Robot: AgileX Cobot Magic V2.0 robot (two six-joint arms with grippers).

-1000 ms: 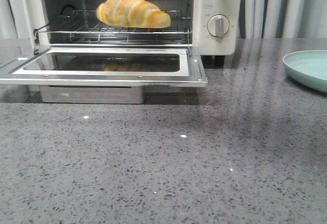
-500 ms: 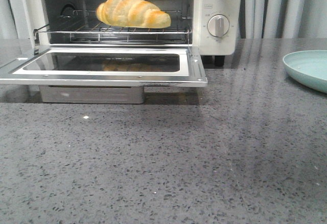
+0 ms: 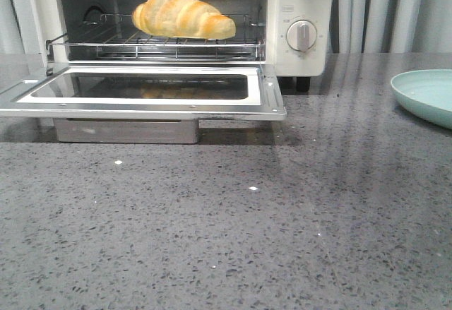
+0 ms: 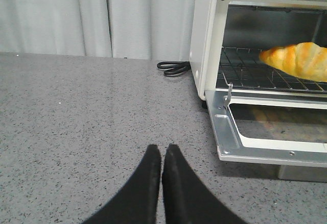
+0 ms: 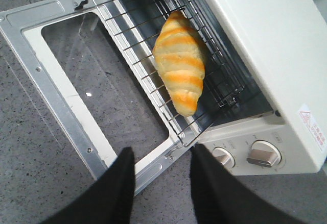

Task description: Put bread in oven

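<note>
The golden bread lies on the wire rack inside the cream-white oven, whose glass door hangs open, flat toward me. The right wrist view looks down on the bread from above. My right gripper is open and empty, high above the door's corner. My left gripper is shut on nothing, low over the counter left of the oven, with the bread showing on the rack. Neither gripper appears in the front view.
A pale green plate sits at the counter's right edge. A black power cord is coiled behind the oven's left side. Two knobs are on the oven's right panel. Curtains hang behind.
A dark gripper shape at the top of the oven cavity one second ago has left the front view. The bread has not moved.
</note>
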